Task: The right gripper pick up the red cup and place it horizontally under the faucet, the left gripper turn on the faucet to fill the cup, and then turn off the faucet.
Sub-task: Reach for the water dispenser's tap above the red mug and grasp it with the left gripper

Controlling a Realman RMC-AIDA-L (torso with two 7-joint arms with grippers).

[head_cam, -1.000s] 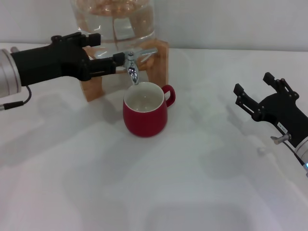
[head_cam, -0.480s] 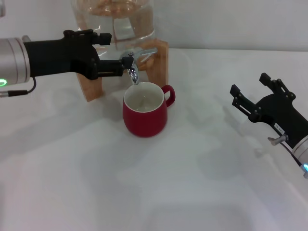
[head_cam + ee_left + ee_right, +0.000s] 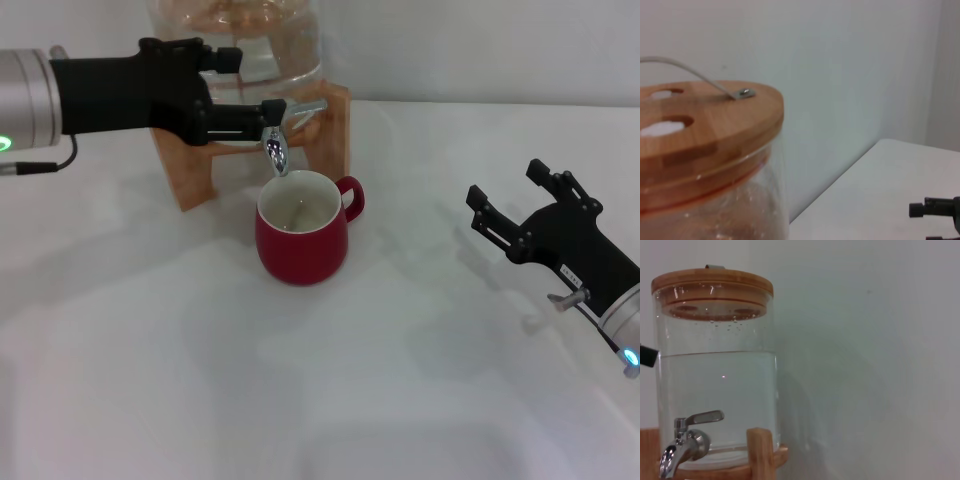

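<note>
The red cup (image 3: pixel 300 242) stands upright on the white table, its cream inside right under the spout of the chrome faucet (image 3: pixel 277 141). The faucet sits on a clear glass jar (image 3: pixel 240 40) with a wooden stand (image 3: pixel 190 170). My left gripper (image 3: pixel 255 88) reaches in from the left with its jaws apart, and its lower finger (image 3: pixel 250 116) is above the faucet, not touching it. My right gripper (image 3: pixel 512 212) is open and empty, low over the table at the right, well away from the cup. The faucet (image 3: pixel 686 442) also shows in the right wrist view. I cannot tell whether water is running.
The jar (image 3: pixel 715 390) is about half full of water under a wooden lid (image 3: pixel 705 125). A white wall stands close behind it. The white table (image 3: pixel 320 380) spreads in front of the cup and between the arms.
My left gripper has moved right along the jar's front. My right gripper has drifted a little left. The cup has not moved.
</note>
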